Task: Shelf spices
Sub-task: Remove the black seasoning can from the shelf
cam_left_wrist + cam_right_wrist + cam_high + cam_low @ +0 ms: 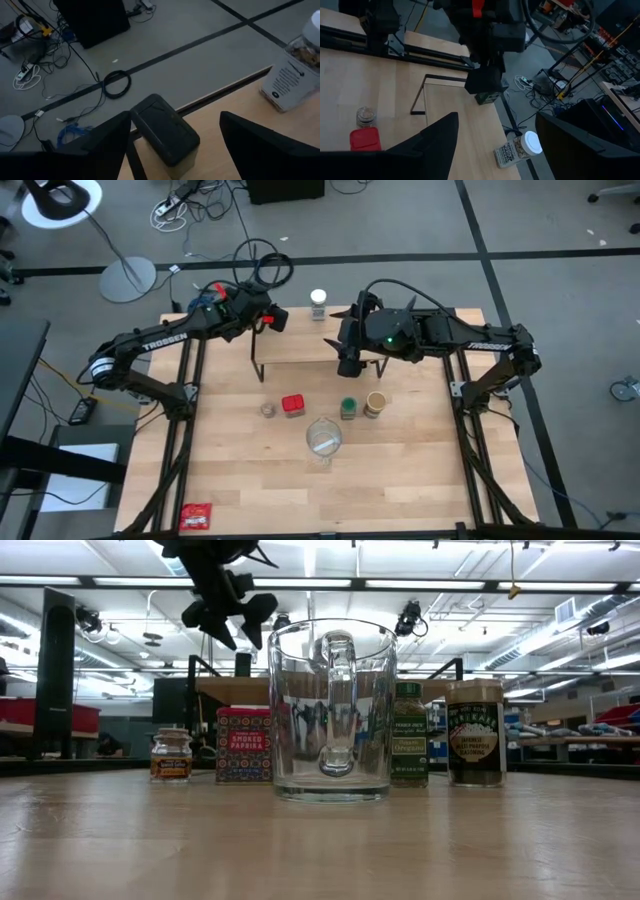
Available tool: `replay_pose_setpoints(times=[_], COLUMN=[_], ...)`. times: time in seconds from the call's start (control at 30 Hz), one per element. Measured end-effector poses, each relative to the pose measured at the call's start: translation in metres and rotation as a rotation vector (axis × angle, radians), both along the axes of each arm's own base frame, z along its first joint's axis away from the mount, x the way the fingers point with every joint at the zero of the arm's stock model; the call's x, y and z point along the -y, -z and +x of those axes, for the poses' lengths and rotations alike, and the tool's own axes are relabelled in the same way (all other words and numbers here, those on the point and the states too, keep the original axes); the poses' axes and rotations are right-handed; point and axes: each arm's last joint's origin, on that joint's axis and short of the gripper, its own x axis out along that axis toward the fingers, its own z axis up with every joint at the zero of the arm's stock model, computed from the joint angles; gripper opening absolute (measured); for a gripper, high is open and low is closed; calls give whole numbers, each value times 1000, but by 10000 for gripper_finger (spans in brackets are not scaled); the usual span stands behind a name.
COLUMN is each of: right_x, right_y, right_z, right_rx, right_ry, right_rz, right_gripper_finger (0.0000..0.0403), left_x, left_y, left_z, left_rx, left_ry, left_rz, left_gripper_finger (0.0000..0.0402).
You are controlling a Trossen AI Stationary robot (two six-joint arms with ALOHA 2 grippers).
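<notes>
The shelf [305,345] stands at the table's far middle. On its far-left corner stands the dark green tin [167,131]. My left gripper [272,317] is open, with its fingers still short of the tin, above it. The white-lidded jar [318,302] stands on the shelf's far edge. My right gripper [505,150] hangs open above the shelf's right part, holding nothing. In front of the shelf, the tiny jar [268,410], red tin [293,405], green-lidded jar [348,408] and tan-lidded jar [375,403] stand on the table in a row.
A large clear glass vessel [323,440] stands on the table just in front of the row of spices. A flat red packet [196,517] lies at the near left corner. The rest of the near half of the tabletop [420,480] is bare wood.
</notes>
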Motion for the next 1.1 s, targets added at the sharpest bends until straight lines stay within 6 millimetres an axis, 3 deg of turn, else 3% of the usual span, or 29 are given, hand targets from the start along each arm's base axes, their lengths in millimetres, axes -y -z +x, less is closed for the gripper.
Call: replay_pose_setpoints(times=[0.47, 0.83, 1.1], right_x=[0, 0, 0], right_y=[0, 0, 0], right_z=[0, 0, 0], right_rx=[4, 5, 5], right_ry=[-4, -5, -5], right_rz=[10, 11, 11], right_gripper_finger=[261, 263, 259], left_x=[-9, -7, 4], left_y=[18, 21, 12], left_z=[17, 12, 13], left_rx=[-27, -121, -79], left_ry=[11, 17, 68], left_rz=[-25, -35, -7], left_gripper_finger=[310, 310, 310])
